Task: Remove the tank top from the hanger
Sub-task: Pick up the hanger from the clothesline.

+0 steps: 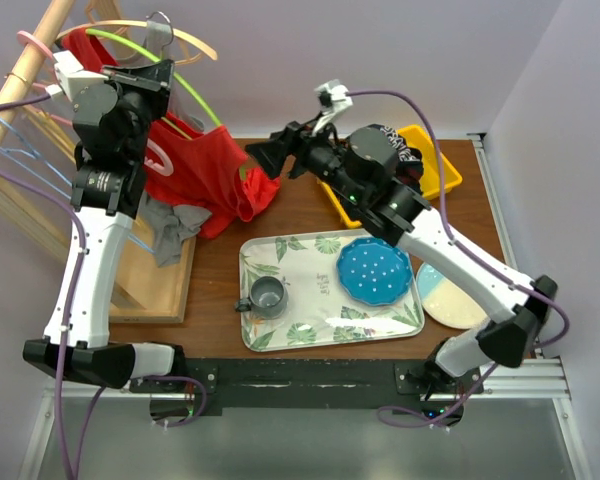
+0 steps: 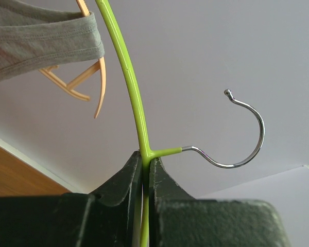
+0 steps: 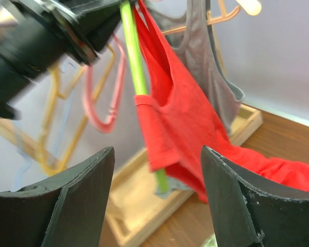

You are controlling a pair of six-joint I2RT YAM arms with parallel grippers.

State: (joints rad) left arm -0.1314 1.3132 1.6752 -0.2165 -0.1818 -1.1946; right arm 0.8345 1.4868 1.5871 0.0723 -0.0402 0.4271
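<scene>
Left gripper (image 2: 146, 159) high up by the rack (image 1: 150, 290), jaws pressed together on the hanger (image 2: 127, 77), a thin green rod. Grips it right at the fork where the neck branches off to the steel hook (image 2: 251, 141). Hook in open air against the pale wall.

Tank top (image 1: 205, 170), red, on that hanger. Hangs by a strap over the green rod, sags down and to the right, and ends in the air above the table (image 1: 300, 210) beside the rack's base.

Right gripper (image 3: 157, 150) with jaws wide apart, clamped on nothing. Points at the red cloth; from above, sits just beside the cloth's right edge, contact impossible to tell.

Behind the red cloth, a grey top (image 3: 208, 72) on a wooden hanger, and a pink hanger (image 3: 100, 110) to its left on the rack.

Near the arms' bases, a leaf-patterned tray (image 1: 248, 300) with a grey cup (image 1: 268, 295) and a blue plate (image 1: 375, 272). To the right of the tray, a pale plate (image 1: 450, 300) on the table. Farther back, partly hidden by the right arm, a yellow bin (image 1: 445, 170).
</scene>
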